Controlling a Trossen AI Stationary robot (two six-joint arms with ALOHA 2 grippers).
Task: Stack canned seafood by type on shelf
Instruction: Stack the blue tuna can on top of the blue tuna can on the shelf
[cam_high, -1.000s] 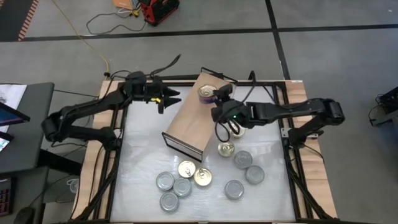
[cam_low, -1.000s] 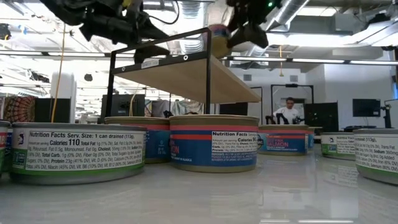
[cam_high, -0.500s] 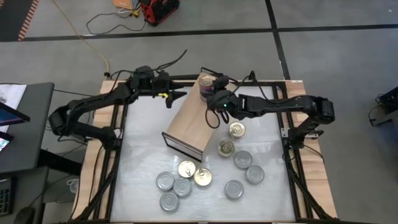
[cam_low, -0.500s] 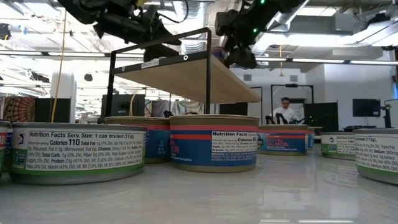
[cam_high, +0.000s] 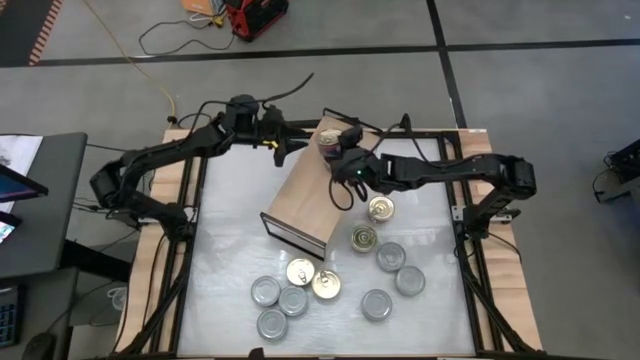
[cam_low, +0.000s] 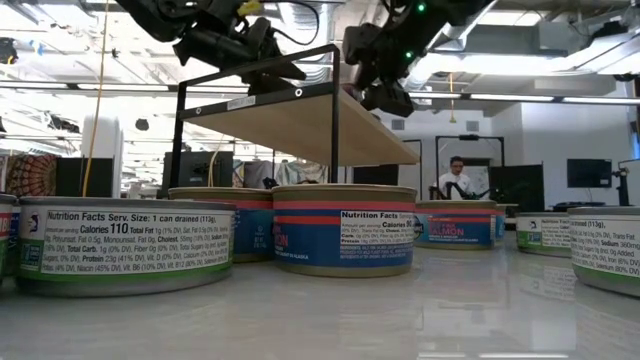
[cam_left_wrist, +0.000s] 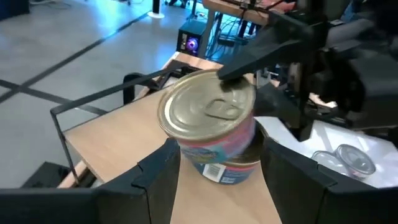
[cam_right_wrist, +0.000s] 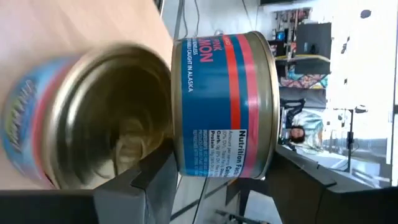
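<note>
The shelf (cam_high: 300, 200), a light wooden board on a black frame, stands slantwise on the white table. At its far end one tin lies on another (cam_high: 330, 141). The upper tin (cam_left_wrist: 208, 109) shows a gold pull-tab lid and sits askew on the lower tin (cam_left_wrist: 233, 171). My right gripper (cam_high: 342, 157) reaches in from the right and is shut on a blue-and-red salmon tin (cam_right_wrist: 224, 102). Beside it shows a second, blurred tin (cam_right_wrist: 87, 118). My left gripper (cam_high: 288, 147) hangs open just left of the stack, its fingers (cam_left_wrist: 165, 165) short of the tins. My right gripper has the upper tin between its two fingers, which stand at its two flat faces. One finger (cam_left_wrist: 261, 50) lies over the lid's far edge (cam_left_wrist: 239, 84); the other is below, beside the tin. The fingers come about level from the table's right. The tin rests tilted on the lower tin.
Several loose tins lie on the white table near the front (cam_high: 290, 290). More (cam_high: 385, 258) lie to the right of the shelf, one close to the right arm (cam_high: 380, 208). Black frame rails (cam_high: 470, 250) border the table. A person (cam_low: 462, 180) sits far off in the room.
My right gripper has carried its tin toward the table's far edge and down, to the shelf's far end. My left gripper has moved toward the table's right, closer to the tins, and has rolled a little.
</note>
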